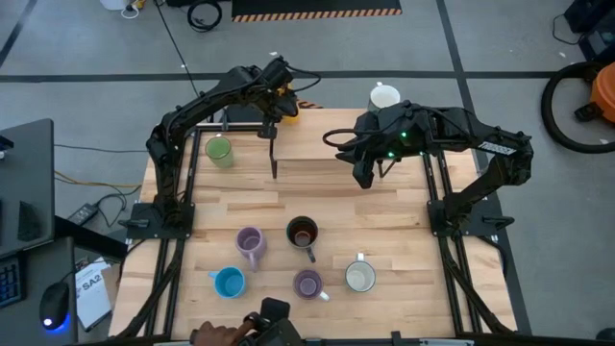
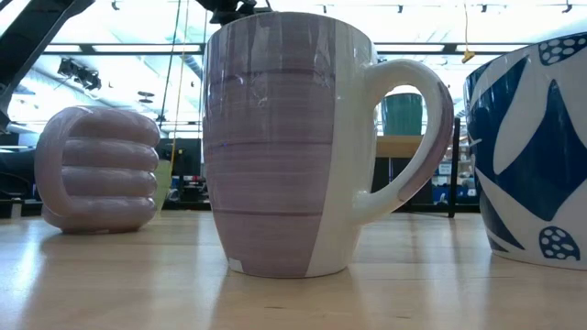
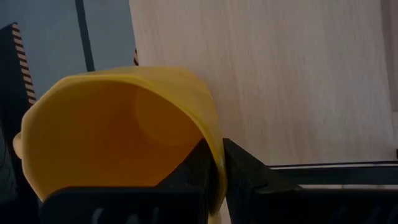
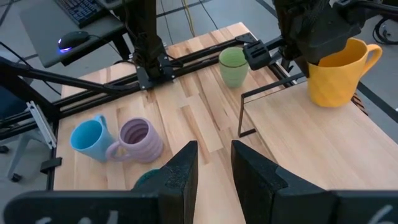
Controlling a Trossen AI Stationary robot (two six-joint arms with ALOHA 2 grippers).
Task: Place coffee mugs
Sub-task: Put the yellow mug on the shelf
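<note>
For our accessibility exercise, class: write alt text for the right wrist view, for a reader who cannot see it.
The left gripper holds a yellow mug by its rim at the far edge of a wooden table. A green mug stands near it, and a blue mug and a ribbed purple mug sit together closer in. The right gripper waits in the foreground, jaws apart and empty.

Taking the table (image 1: 288, 183) as landmark: one mug (image 1: 219, 151) stands near its far left corner, another mug (image 1: 384, 97) just beyond its far edge, and five mugs (image 1: 303, 232) cluster along its near edge, midway across.
</note>
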